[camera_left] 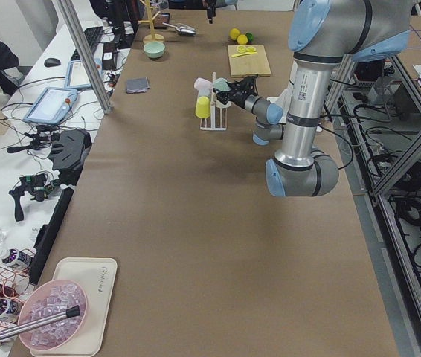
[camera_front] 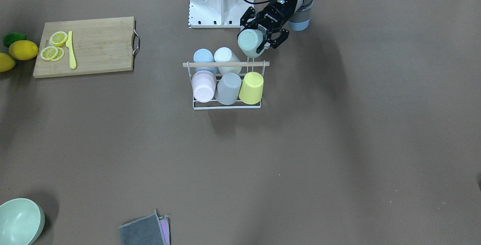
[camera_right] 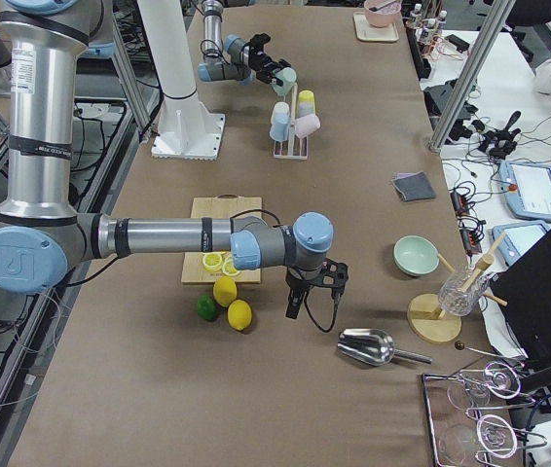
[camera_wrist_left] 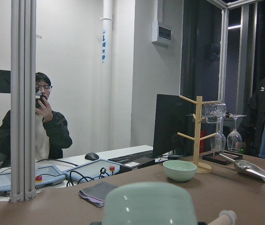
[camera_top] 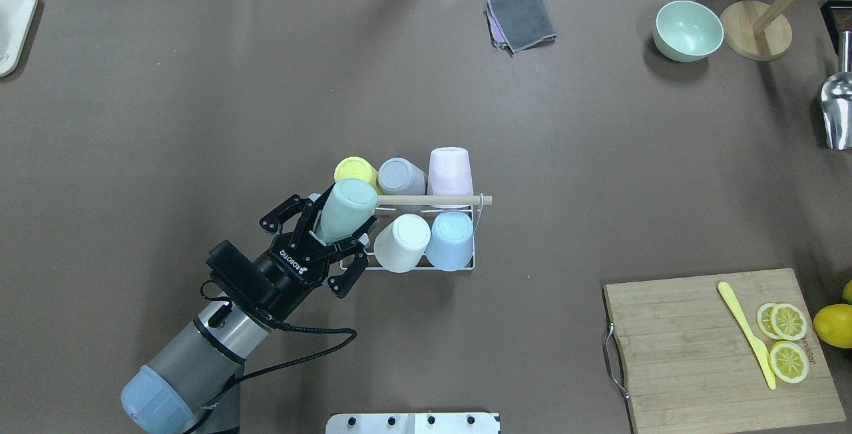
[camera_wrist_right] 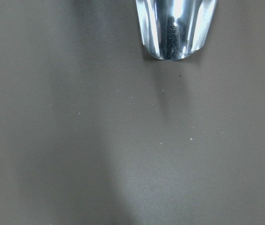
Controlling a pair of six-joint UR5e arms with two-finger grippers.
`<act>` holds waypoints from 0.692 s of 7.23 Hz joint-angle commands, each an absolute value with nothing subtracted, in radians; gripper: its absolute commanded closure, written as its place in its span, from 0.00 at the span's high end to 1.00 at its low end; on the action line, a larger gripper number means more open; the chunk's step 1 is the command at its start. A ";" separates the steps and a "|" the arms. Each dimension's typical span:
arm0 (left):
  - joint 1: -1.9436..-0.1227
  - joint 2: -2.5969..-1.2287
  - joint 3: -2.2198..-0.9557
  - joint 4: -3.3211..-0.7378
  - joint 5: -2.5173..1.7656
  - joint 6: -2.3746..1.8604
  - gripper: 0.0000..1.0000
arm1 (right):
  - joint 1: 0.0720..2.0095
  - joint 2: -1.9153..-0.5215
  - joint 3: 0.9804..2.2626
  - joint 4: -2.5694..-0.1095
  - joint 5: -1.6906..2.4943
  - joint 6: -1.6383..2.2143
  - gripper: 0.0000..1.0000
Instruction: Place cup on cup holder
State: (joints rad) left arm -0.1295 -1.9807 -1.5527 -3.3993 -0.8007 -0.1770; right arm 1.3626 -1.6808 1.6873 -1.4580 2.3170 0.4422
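L gripper [camera_top: 338,219]: fingers spread wide round the mint cup [camera_top: 346,208], gripping its sides.
R gripper [camera_right: 307,290]: low over the worktop [camera_wrist_right: 123,164] by a metal scoop [camera_wrist_right: 174,28]; wide open.
Cup posn: tilted, base up, in the air over the cup holder [camera_top: 432,200], at the near row's end slot, just beside the white cup [camera_top: 401,242].
Risk: rim may snag the holder's top or knock the white cup. If the prong is missed, the cup drops. The light holder prob. shifts if pushed.
Cup look: plain, smooth, pale mint, tapered.

Overhead and front views (facing oppositely) share the cup holder [camera_top: 439,200].
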 commanded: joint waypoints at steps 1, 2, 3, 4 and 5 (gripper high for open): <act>-0.129 -1.983 -1.529 -3.405 -0.801 -0.178 0.00 | 1.385 -1.677 1.675 -1.459 2.318 0.443 0.99; -0.129 -1.983 -1.531 -3.405 -0.801 -0.178 0.00 | 1.385 -1.660 1.666 -1.453 2.312 0.442 0.99; -0.129 -1.985 -1.528 -3.404 -0.801 -0.178 0.00 | 1.385 -1.649 1.645 -1.450 2.312 0.439 0.99; -0.126 -1.985 -1.525 -3.404 -0.801 -0.178 0.00 | 1.385 -1.644 1.637 -1.450 2.312 0.437 0.99; -0.126 -1.985 -1.523 -3.405 -0.801 -0.178 0.00 | 1.385 -1.640 1.637 -1.450 2.310 0.437 0.99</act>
